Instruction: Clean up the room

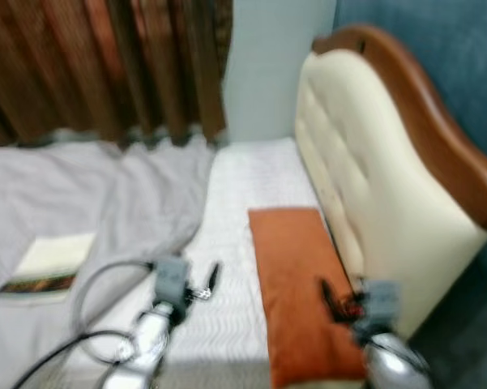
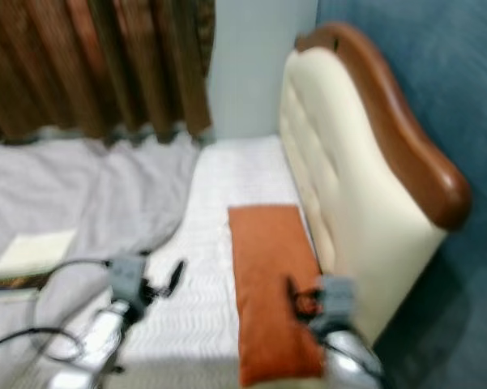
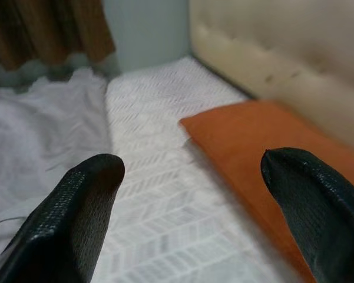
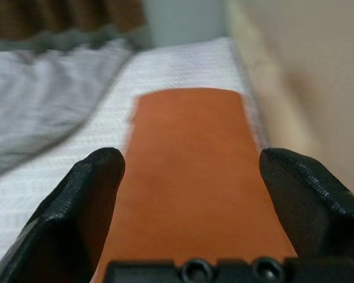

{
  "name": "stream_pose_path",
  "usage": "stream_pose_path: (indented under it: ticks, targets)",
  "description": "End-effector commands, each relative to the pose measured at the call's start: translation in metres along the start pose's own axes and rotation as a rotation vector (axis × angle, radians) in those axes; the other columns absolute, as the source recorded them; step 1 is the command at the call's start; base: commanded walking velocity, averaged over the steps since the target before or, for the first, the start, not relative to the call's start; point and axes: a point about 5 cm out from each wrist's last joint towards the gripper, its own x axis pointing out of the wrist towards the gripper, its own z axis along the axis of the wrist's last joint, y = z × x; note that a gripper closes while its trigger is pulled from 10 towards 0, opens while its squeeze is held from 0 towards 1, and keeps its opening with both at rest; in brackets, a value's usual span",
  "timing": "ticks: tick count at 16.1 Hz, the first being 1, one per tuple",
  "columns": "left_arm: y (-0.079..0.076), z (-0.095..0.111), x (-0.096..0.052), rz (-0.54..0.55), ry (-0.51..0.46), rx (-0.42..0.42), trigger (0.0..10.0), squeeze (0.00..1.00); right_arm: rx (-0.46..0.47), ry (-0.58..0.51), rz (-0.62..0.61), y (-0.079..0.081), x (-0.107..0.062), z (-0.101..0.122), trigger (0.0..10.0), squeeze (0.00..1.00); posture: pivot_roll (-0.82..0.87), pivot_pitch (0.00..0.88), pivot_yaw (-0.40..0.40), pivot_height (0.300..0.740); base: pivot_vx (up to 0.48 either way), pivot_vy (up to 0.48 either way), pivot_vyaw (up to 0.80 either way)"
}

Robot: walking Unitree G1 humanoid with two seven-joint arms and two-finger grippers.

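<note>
Right gripper point(image 4: 191, 194) spread wide, holding nothing, poised above the orange pillow point(image 1: 300, 284) lying on the bed point(image 1: 243, 211) beside the headboard point(image 1: 373, 194). Left gripper point(image 3: 194, 206) likewise wide open and empty, over the white mattress, just beside the pillow

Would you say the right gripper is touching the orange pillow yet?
No. The right wrist view shows the right gripper open above the orange pillow, still clear of it.
</note>
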Motion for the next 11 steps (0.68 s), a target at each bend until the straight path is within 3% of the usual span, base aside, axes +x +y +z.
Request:
stream_pose_path:
  ticks: [1, 2, 4, 5, 7, 8, 9, 11]
  targets:
    - [-0.003, 0.001, 0.003, -0.005, 0.000, -0.011, 10.0, 0.00, -0.010, 0.008, -0.015, -0.007, -0.001, 0.001, 10.0, 0.00, -0.08, 0.057, 0.033, 0.740, 0.480, 0.000, 0.00]
    - [-0.003, 0.000, 0.001, 0.010, 0.007, 0.007, 10.0, 0.00, 0.048, 0.034, -0.003, -0.006, 0.002, 0.001, 10.0, 0.00, -0.08, 0.075, 0.039, 0.740, 0.480, 0.000, 0.00]
    - [-0.002, 0.002, -0.002, 0.006, 0.004, 0.013, 10.0, 0.00, 0.114, 0.102, -0.011, -0.007, 0.013, -0.003, 10.0, 0.00, -0.06, 0.134, 0.050, 0.740, 0.000, 0.000, 0.00]
    - [0.001, 0.011, -0.009, -0.030, -0.009, 0.051, 10.0, 0.00, 0.142, 0.114, -0.027, -0.007, 0.023, 0.000, 10.0, 0.00, -0.03, 0.230, 0.072, 0.740, 0.000, 0.000, 0.00]
    - [0.000, 0.026, -0.016, -0.185, -0.005, 0.077, 10.0, 0.00, 0.165, 0.120, -0.074, -0.011, 0.047, 0.005, 10.0, 0.00, 0.04, 0.346, 0.104, 0.740, 0.000, 0.000, 0.00]
    - [-0.003, 0.037, -0.032, -0.361, 0.033, 0.078, 10.0, 0.00, 0.183, 0.108, -0.091, -0.009, 0.062, 0.015, 10.0, 0.00, 0.09, 0.427, 0.137, 0.740, 0.000, 0.000, 0.00]
    - [0.001, 0.043, -0.042, -0.409, 0.056, 0.081, 10.0, 0.00, 0.179, 0.100, -0.111, -0.009, 0.068, 0.020, 10.0, 0.00, 0.12, 0.479, 0.172, 0.740, 0.000, 0.000, 0.00]
    - [0.013, 0.051, -0.057, -0.397, 0.089, 0.087, 10.0, 0.00, 0.164, 0.100, -0.180, -0.018, 0.075, 0.026, 10.0, 0.00, 0.15, 0.522, 0.195, 0.740, 0.000, 0.000, 0.00]
